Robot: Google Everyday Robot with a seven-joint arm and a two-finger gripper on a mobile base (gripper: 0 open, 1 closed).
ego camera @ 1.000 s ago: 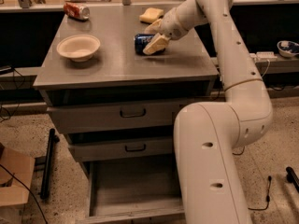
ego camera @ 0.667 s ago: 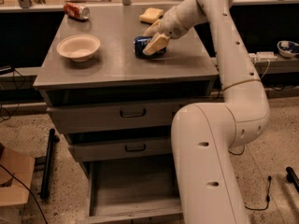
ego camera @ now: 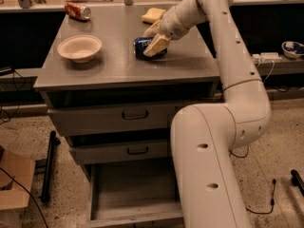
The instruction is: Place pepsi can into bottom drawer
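Observation:
The pepsi can (ego camera: 141,47) lies on its side on the grey cabinet top (ego camera: 114,65), dark blue with a silver end facing left. My gripper (ego camera: 154,39) is at the can, its tan fingers (ego camera: 156,45) on either side of the can's right half. The bottom drawer (ego camera: 133,194) is pulled out below, a shallow grey tray with nothing in it; my arm hides its right part.
A white bowl (ego camera: 79,48) sits at the left of the top. A red-orange can (ego camera: 78,11) lies at the back left and a yellow sponge (ego camera: 154,14) at the back. The two upper drawers (ego camera: 128,118) are shut. A cardboard box (ego camera: 12,184) stands on the floor left.
The gripper has stayed at the can with hardly any motion. The can lies in the same place.

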